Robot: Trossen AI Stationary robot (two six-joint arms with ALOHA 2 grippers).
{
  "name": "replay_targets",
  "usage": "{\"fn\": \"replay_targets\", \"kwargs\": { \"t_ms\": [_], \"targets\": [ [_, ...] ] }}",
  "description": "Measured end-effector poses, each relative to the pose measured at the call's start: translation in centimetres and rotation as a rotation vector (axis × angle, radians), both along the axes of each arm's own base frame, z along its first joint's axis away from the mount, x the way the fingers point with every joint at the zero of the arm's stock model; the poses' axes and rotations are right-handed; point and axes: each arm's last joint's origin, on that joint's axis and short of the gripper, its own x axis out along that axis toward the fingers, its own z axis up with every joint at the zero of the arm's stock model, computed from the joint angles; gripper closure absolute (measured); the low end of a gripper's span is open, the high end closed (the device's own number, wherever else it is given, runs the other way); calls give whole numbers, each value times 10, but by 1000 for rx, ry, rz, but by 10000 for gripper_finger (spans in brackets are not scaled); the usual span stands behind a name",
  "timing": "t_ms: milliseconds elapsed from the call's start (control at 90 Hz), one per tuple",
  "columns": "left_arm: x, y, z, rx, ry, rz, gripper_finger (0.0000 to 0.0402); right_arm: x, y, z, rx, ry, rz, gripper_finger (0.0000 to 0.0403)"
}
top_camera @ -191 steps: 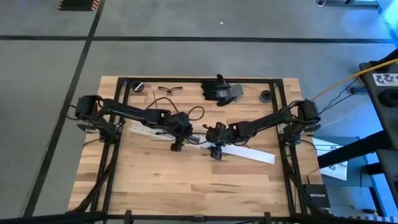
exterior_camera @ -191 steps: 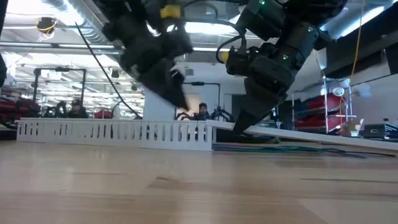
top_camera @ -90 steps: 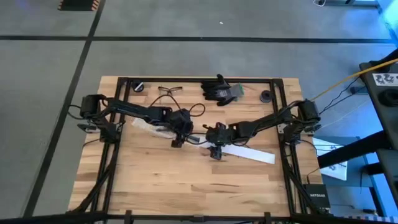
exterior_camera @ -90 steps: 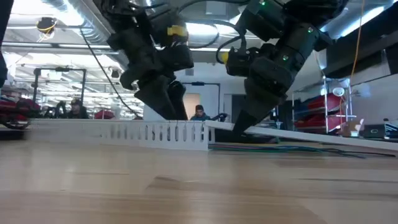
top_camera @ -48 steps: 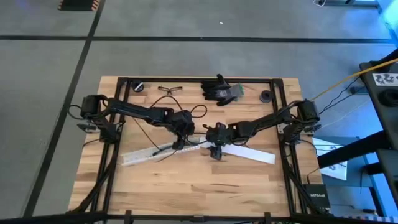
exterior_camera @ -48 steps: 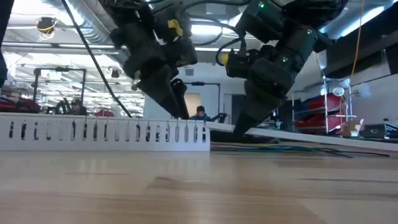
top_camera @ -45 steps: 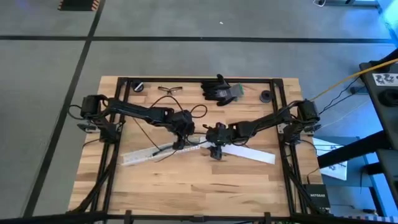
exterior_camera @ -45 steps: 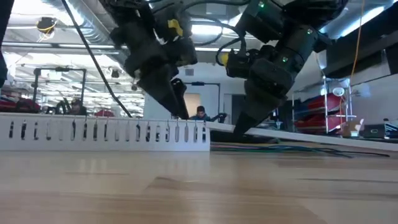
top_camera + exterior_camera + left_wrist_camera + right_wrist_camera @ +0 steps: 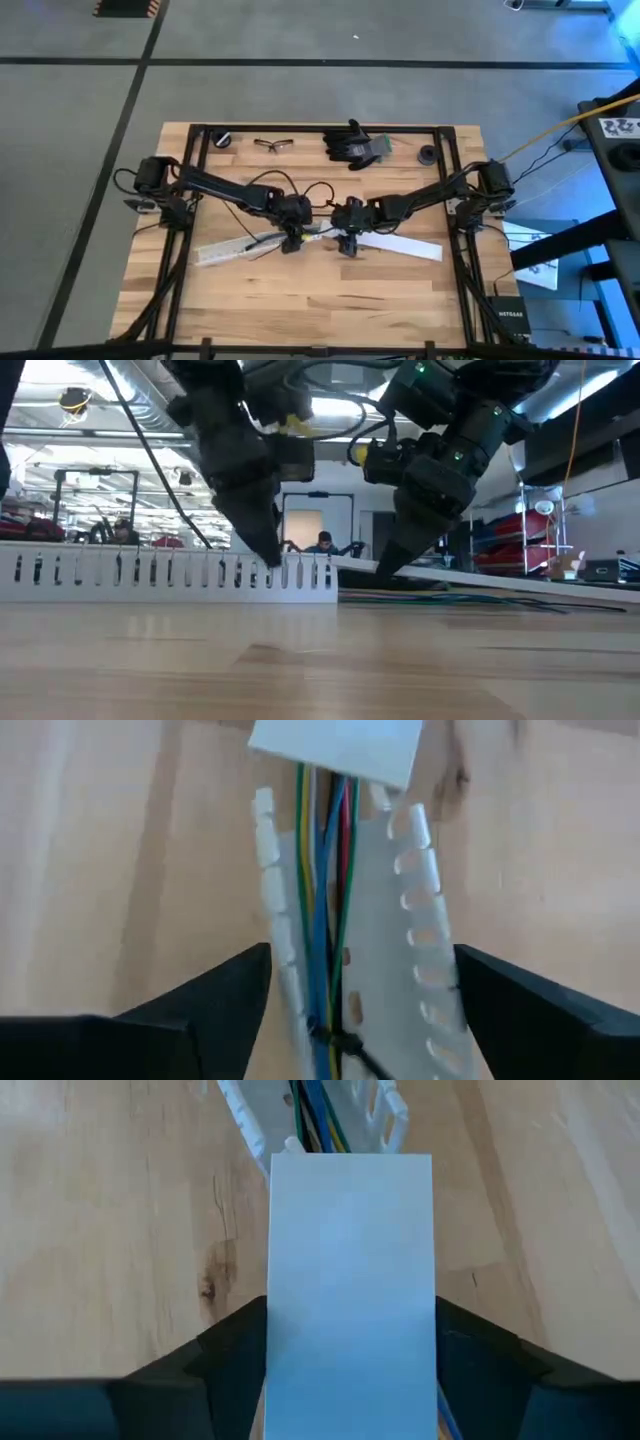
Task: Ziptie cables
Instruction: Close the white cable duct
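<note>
While both arms meet mid-worktop (image 9: 300, 300), a black zip tie is already around the cables.

Largest first: left arm comes in from the left edge, right arm from the right edge, wrists almost nose to nose over the middle.

Slotted white channel (image 9: 245, 246) lies flat, running out toward the left-front from under the left pincer (image 9: 290, 240). Flat white cover strip (image 9: 400, 246) runs the other way, out toward the right from under the right pincer (image 9: 347, 243). Their near ends meet between the two pincers.

Left pincer: fingers spread wide either side of the channel, holding nothing, hanging just above its near end. In the low view its tip sits right at the channel's slotted wall.

Right pincer: fingers straddle the cover strip with no gaps showing on either side, so closed and gripping, as far as I can judge. Low view shows its tip down at the strip's raised end.

Cables (image 9: 325, 910): thin bundle of green, yellow, blue, red and white, lying inside the channel between its two rows of teeth and running on under the cover strip's end. The black zip tie sits around the bundle close to the left pincer.

Handling, my read: cables are light, limp, and will fan out or slip if nipped singly. Take the whole bundle together, in the open stretch between cover end and left pincer. Channel teeth look thin and bendy; avoid pinching them.
</note>
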Motion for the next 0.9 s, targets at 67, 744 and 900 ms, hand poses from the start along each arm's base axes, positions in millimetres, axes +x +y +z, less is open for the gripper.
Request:
{"fn": "replay_targets", "kwargs": {
  "t_ms": [67, 744, 900],
  "targets": [
    [4, -1, -5, 34, -14, 9, 111, 0, 0, 0, 0, 0, 1, 169],
    [-13, -17, -54, 27, -404, 32, 111, 0, 0, 0, -10, -2, 24, 169],
    [-26, -21, -59, 26, -512, 51, 111, 1, 1, 1, -7, -9, 29, 169]
  ]
}}
